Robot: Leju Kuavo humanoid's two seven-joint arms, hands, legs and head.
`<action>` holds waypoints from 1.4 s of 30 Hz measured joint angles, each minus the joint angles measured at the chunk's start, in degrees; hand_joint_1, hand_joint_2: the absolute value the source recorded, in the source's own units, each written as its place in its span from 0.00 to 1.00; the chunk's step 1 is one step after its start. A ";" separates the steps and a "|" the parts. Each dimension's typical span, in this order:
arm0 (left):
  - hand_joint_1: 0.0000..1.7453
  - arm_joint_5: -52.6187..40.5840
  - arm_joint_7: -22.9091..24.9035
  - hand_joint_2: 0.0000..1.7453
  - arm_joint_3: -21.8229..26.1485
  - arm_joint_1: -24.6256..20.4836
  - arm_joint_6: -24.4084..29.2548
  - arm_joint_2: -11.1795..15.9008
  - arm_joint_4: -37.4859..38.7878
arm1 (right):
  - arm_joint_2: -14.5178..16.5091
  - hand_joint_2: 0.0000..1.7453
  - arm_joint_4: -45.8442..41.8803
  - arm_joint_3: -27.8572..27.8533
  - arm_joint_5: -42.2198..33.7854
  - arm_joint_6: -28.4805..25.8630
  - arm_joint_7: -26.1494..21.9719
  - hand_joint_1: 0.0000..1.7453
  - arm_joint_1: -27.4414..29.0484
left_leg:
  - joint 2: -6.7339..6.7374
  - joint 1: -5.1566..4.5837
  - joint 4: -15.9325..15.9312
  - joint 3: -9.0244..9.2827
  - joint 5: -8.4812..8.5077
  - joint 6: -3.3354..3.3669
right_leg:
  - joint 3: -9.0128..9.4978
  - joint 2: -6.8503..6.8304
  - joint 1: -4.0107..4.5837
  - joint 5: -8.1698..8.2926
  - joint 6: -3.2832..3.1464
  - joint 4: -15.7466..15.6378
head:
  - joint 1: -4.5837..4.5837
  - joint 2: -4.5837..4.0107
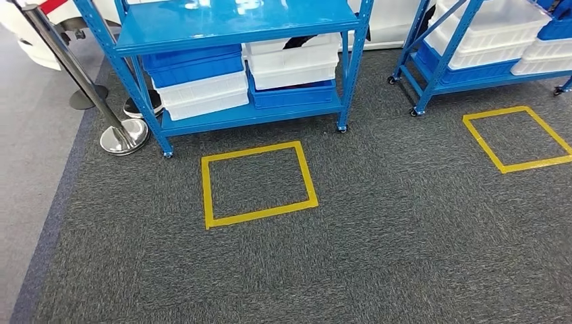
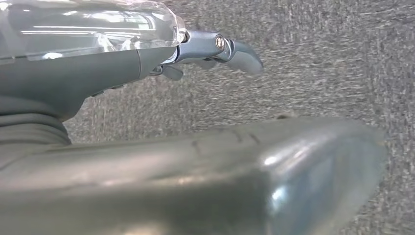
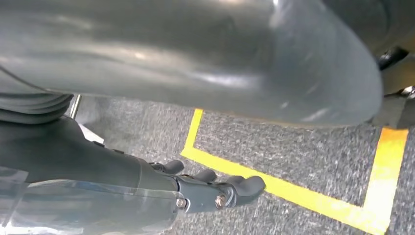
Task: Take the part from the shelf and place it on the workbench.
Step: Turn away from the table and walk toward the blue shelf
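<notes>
A blue wheeled shelf [image 1: 236, 20] stands ahead on the grey carpet. Its lower level holds stacked blue bins [image 1: 195, 66] and white bins [image 1: 293, 64]. Something dark [image 1: 300, 42] shows at the top white bin; I cannot tell what it is. My left hand [image 2: 205, 156] hangs over bare carpet with its fingers [image 2: 220, 49] apart from the thick thumb and nothing in it. My right hand [image 3: 195, 191] hangs over a yellow tape line [image 3: 293, 193], its fingers [image 3: 244, 186] likewise apart and holding nothing.
A yellow tape square [image 1: 260, 212] marks the carpet in front of the shelf, and another square [image 1: 519, 163] lies at right before a second blue shelf [image 1: 445, 54] with bins. A chrome stanchion [image 1: 121, 135] stands at left. Another stanchion's base [image 1: 138, 104] shows behind the shelf leg.
</notes>
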 joint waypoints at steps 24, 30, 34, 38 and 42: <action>0.00 -2.74 1.85 0.00 -1.58 1.07 6.94 -6.81 -0.37 | -0.35 0.00 0.07 -0.66 -2.29 0.90 0.51 0.00 0.38 | 5.69 -0.35 -2.57 7.12 -4.03 2.73 | -8.73 -2.82 -0.62 -1.94 3.01 12.84 | 0.08 0.00; 0.00 -2.81 2.42 0.00 -1.74 0.65 6.81 -7.13 -0.75 | -0.79 0.00 0.36 -1.39 -3.09 1.33 -0.80 0.00 0.71 | 4.98 0.08 -2.09 9.64 -6.68 0.14 | -5.47 -2.55 -0.52 2.36 1.26 2.16 | 0.08 0.00; 0.00 -3.12 3.05 0.00 -2.10 0.28 6.24 -7.02 -0.85 | -0.98 0.00 0.36 -1.91 -3.56 1.34 -1.11 0.00 1.01 | 5.72 0.20 7.75 4.48 -4.72 -0.74 | -1.79 -2.94 -0.46 0.31 -0.33 1.26 | 0.00 0.01; 0.00 -3.51 3.93 0.00 -2.64 0.33 6.15 -6.71 -0.86 | -1.04 0.00 0.37 -2.51 -4.11 1.55 -1.29 0.00 1.04 | 6.06 -0.17 15.47 -5.48 -10.83 -0.11 | 3.01 -2.82 0.08 -2.57 -0.90 -0.03 | -0.02 0.01; 0.00 -3.52 4.35 0.00 -2.97 0.69 6.20 -6.42 -0.87 | -1.02 0.00 0.53 -2.87 -4.27 1.72 -1.34 0.00 1.33 | 6.00 -1.78 5.41 -7.27 -0.63 2.94 | 7.76 -2.74 0.81 -5.93 -0.92 -0.92 | 0.00 0.01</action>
